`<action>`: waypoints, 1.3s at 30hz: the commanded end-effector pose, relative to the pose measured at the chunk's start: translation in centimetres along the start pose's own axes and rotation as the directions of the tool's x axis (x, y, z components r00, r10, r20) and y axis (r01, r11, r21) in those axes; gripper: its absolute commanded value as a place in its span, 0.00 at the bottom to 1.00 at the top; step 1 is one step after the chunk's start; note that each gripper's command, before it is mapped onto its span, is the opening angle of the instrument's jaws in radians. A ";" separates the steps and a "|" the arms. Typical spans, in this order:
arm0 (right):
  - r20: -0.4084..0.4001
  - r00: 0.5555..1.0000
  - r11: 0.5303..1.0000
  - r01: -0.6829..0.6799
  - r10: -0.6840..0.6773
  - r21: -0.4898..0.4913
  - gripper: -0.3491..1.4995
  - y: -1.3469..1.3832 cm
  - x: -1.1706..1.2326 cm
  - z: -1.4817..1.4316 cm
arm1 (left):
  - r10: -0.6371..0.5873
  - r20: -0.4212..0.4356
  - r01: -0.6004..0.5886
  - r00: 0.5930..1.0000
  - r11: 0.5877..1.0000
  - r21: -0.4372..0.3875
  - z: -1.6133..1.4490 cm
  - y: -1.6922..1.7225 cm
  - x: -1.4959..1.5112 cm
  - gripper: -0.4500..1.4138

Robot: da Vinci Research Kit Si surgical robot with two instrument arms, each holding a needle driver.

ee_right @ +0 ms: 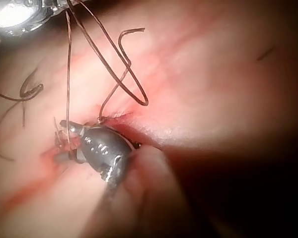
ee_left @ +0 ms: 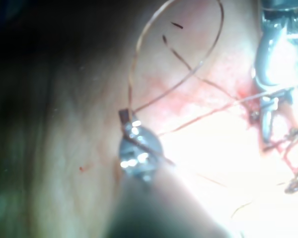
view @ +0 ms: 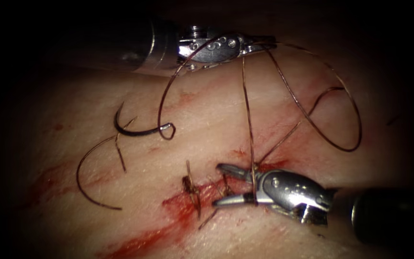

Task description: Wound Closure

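Note:
The dark curved needle [view: 135, 128] lies free on the tissue [view: 207, 120], left of the cut [view: 188, 201], held by neither tool. My left tool [view: 268, 44] is at the far side, shut on the thread [view: 249, 115]. One taut strand drops from it to the cut. My right tool [view: 216, 186] stands open at the cut, that strand crossing over its jaws near the hinge. The wrist views show the left tool [ee_left: 125, 117] pinching thread and the right tool [ee_right: 64, 140] over the cut, with the needle [ee_right: 31, 89] beyond.
A wide thread loop [view: 341, 124] hangs from my left tool above the tissue right of the cut; another arc [view: 89, 182] lies to the left. Short cut thread ends [view: 192, 189] stand up from earlier stitches. Red fluid [view: 144, 242] pools along the cut's near end.

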 end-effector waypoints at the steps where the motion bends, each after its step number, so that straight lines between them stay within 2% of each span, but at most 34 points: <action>1: -0.041 0.999 1.000 -0.015 0.014 -0.017 0.89 -0.05 -0.04 0.05 | 0.001 -0.013 -0.001 1.000 1.000 0.002 0.07 0.03 -0.09 0.00; 7: -0.116 0.993 0.998 -0.026 0.020 -0.056 0.89 -0.08 0.09 0.00 | -0.014 -0.049 0.014 0.999 1.000 0.018 0.06 0.19 -0.52 0.00; 11: -0.187 0.982 0.998 -0.047 0.038 -0.046 0.89 -0.12 0.17 0.06 | -0.030 -0.077 0.032 0.997 0.999 0.024 0.19 0.33 -0.85 0.00; 18: -0.271 0.960 0.994 -0.090 0.071 -0.057 0.89 -0.10 0.21 0.18 | -0.058 -0.121 0.063 0.991 0.997 0.040 0.13 0.58 -1.01 0.00; 23: -0.304 0.950 0.979 -0.130 0.077 -0.159 0.89 -0.09 0.22 0.16 | -0.059 -0.182 0.069 0.981 0.996 0.048 -0.23 0.95 -0.97 0.00; 26: -0.292 0.953 0.967 -0.140 0.075 -0.211 0.89 -0.17 0.18 0.09 | -0.073 -0.221 0.089 0.973 0.994 0.062 -0.80 1.26 -0.87 0.00; 31: -0.285 0.956 0.964 -0.138 0.069 -0.228 0.89 -0.21 0.20 0.07 | -0.104 -0.263 0.127 0.959 0.989 0.075 -1.22 1.58 -0.73 0.00; 34: -0.254 0.965 0.961 -0.131 0.067 -0.244 0.89 -0.24 0.19 0.09 | -0.127 -0.286 0.157 0.950 0.984 0.084 -1.37 1.81 -0.60 0.00; 39: -0.226 0.972 0.949 -0.129 0.064 -0.288 0.89 -0.23 0.16 0.08 | -0.151 -0.347 0.178 0.926 0.983 0.047 -1.48 2.21 -0.24 0.00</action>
